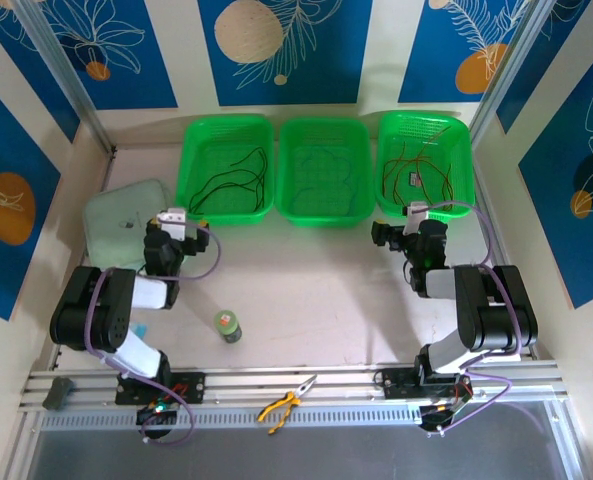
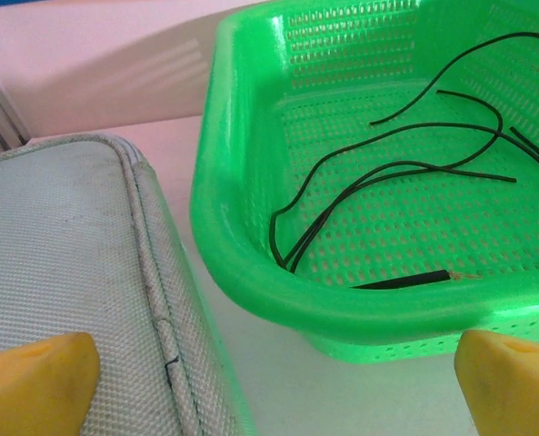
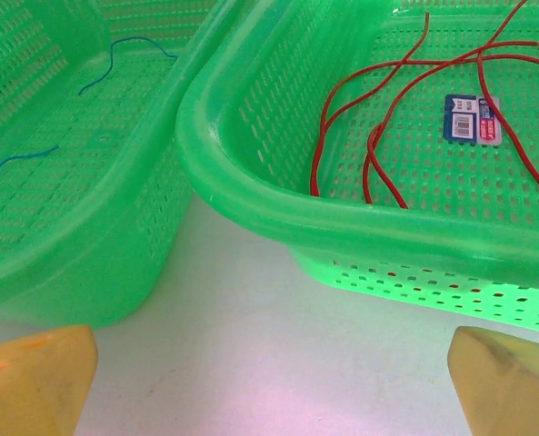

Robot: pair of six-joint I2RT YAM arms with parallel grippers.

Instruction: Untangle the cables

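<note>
Cables [image 1: 417, 163] lie in three green baskets set in a row at the far side of the surface [image 1: 306, 280]; they are apart by colour. The black cables [image 2: 433, 165] sprawl in loose curves across the floor of the left basket [image 1: 226, 121]; one thicker black end rests against its near wall. A thin blue cable [image 3: 112, 54] lies in the middle basket [image 1: 321, 123]. The red cables [image 3: 315, 159] loop over the floor of the right basket [image 1: 424, 117], around a small blue and white label [image 3: 474, 118].

The left hand [image 1: 179, 220] is on the near side of the left basket's near left corner, above the right edge of a grey pad [image 2: 60, 245] that lies on the surface to the left of that basket; its yellow fingertips [image 2: 37, 381] stand spread wide and hold nothing. The right hand [image 1: 416, 212] is just near of the right basket, over bare surface; its fingers [image 3: 501, 377] are likewise spread wide with nothing between them.

Nearer on the surface, between the two arms, stands a small green jar [image 1: 228, 325]; yellow-handled pliers [image 1: 288, 403] rest on the rail at the near edge.
</note>
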